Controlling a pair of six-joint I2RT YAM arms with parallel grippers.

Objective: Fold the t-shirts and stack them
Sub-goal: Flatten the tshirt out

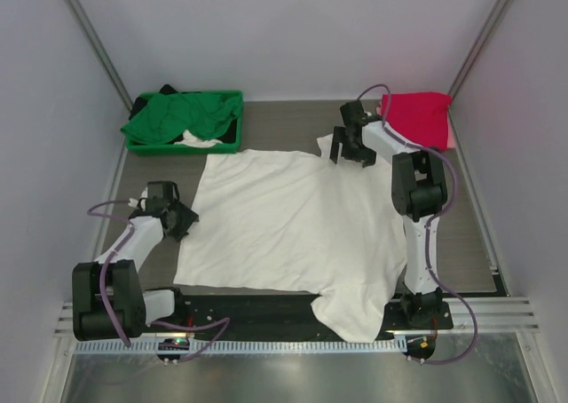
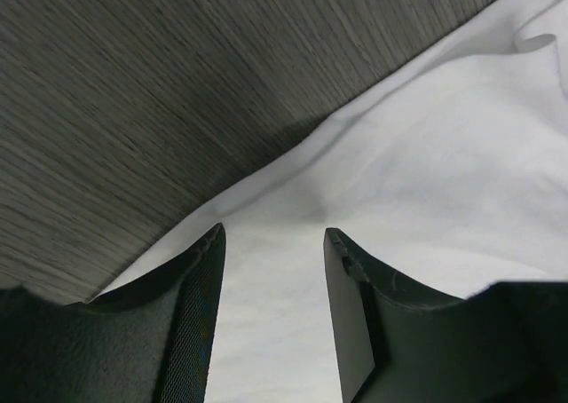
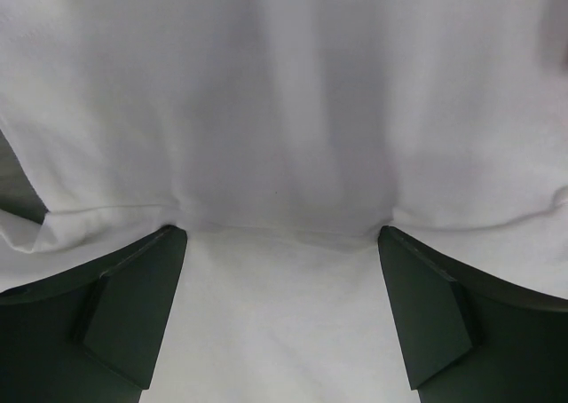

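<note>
A large white t-shirt [image 1: 293,221] lies spread flat in the middle of the table, one sleeve hanging over the near edge. My left gripper [image 1: 185,218] is open at the shirt's left edge; in the left wrist view [image 2: 273,236] white cloth [image 2: 426,154] lies between the fingers. My right gripper [image 1: 349,157] is open over the shirt's far right sleeve; in the right wrist view [image 3: 282,234] its wide-apart fingers rest on white cloth [image 3: 284,110]. A folded pink-red t-shirt [image 1: 417,117] lies at the back right. A green t-shirt [image 1: 177,119] is heaped in the bin.
A green plastic bin [image 1: 232,143] stands at the back left, also holding black and white garments. The wood-grain tabletop [image 2: 133,92] shows left of the shirt. Grey walls close in both sides and the back.
</note>
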